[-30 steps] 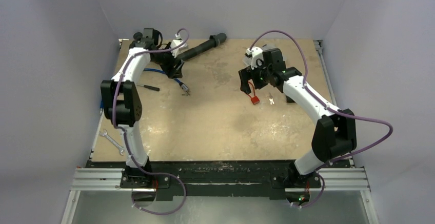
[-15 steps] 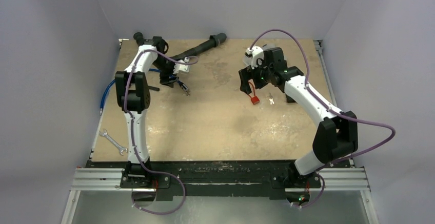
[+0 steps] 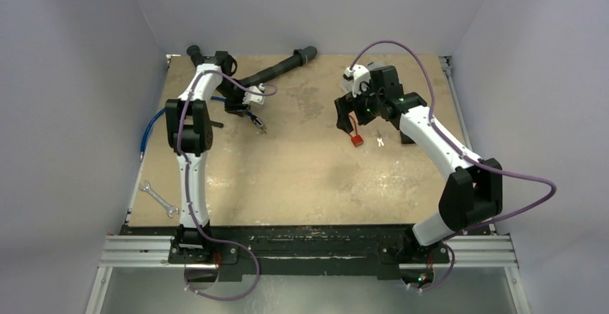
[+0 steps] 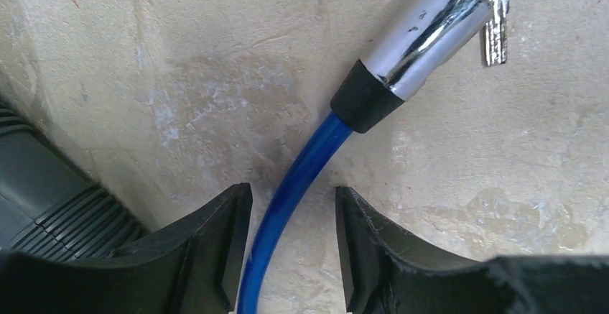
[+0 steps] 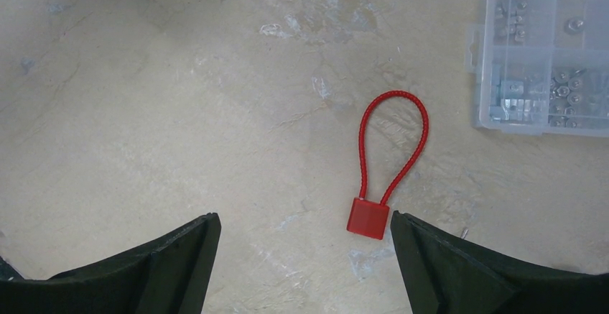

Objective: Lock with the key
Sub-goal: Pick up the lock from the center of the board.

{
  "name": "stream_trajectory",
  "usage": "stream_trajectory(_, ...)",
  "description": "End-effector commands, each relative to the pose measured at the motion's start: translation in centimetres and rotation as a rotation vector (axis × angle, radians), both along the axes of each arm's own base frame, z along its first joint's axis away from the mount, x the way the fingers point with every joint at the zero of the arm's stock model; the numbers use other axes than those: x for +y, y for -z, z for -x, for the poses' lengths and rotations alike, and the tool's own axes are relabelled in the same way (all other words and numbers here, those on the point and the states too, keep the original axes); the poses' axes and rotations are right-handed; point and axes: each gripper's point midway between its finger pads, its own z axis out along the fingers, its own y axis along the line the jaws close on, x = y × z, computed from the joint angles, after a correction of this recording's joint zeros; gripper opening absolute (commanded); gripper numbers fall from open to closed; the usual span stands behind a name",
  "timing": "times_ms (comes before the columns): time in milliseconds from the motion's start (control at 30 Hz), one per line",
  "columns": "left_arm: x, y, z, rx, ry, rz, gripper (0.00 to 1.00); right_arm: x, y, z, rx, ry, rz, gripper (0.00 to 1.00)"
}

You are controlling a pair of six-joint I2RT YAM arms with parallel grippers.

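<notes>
The thin red cable lock lies on the table with its small red body (image 5: 368,218) just left of my right finger; it also shows in the top view (image 3: 355,139). The tiny silvery key (image 3: 379,139) lies on the table just right of it. My right gripper (image 5: 305,224) (image 3: 346,116) is open wide and empty, hovering over the red lock. My left gripper (image 4: 291,199) (image 3: 240,109) is open, low at the table, its fingers on either side of a blue cable (image 4: 301,170). That cable ends in a chrome lock head (image 4: 424,30) with another small key (image 4: 495,34) at it.
A clear box of screws and nuts (image 5: 546,48) sits right of the red loop. A long black pipe (image 3: 284,70) lies at the back; its ribbed end (image 4: 36,185) is beside my left finger. A silver spanner (image 3: 158,199) lies at the left edge.
My left arm has come down over the blue cable, and its fingers now straddle it. The right arm and the red lock have hardly moved.
</notes>
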Motion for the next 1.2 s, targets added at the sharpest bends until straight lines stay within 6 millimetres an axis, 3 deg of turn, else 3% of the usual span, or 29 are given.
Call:
stream_trajectory(0,0.4,0.7,-1.4,-0.05,0.06,-0.009,0.47,0.3,-2.7,0.0,-0.059,-0.029,-0.019,0.99)
stream_trajectory(167,0.3,1.2,-1.4,-0.053,0.093,-0.004,0.28,0.6,-2.9,0.0,-0.056,-0.036,-0.035,0.99)
stream_trajectory(300,-1.0,-0.6,-1.2,-0.093,0.135,0.032,0.11,1.3,-3.2,0.2,-0.046,-0.05,-0.077,0.99)
stream_trajectory(467,-2.0,-3.6,0.0,-0.138,0.222,0.024,0.01,2.6,-4.7,0.6,-0.053,-0.08,-0.159,0.99)
stream_trajectory(533,-2.4,-4.9,0.4,-0.164,0.241,0.028,0.0,2.8,-5.9,-0.1,-0.084,-0.043,-0.194,0.99)
stream_trajectory(633,-3.1,-7.1,1.0,-0.203,0.257,0.04,0.0,2.8,-9.4,-0.9,-0.219,0.014,-0.284,0.99)
stream_trajectory(733,-4.1,-9.1,1.7,-0.237,0.264,0.055,0.0,3.2,-11.9,-0.3,-0.294,0.019,-0.382,0.99)
stream_trajectory(833,-5.1,-11.0,2.6,-0.265,0.278,0.059,0.0,4.2,-11.2,0.7,-0.243,-0.063,-0.384,0.99)
stream_trajectory(967,-6.6,-13.0,4.5,-0.291,0.319,0.051,0.0,6.3,-7.5,1.5,0.037,-0.137,-0.401,0.99)
stream_trajectory(1167,-8.9,-15.7,7.5,-0.361,0.376,0.048,0.0,8.5,-7.3,1.9,0.122,-0.167,-0.496,0.99)
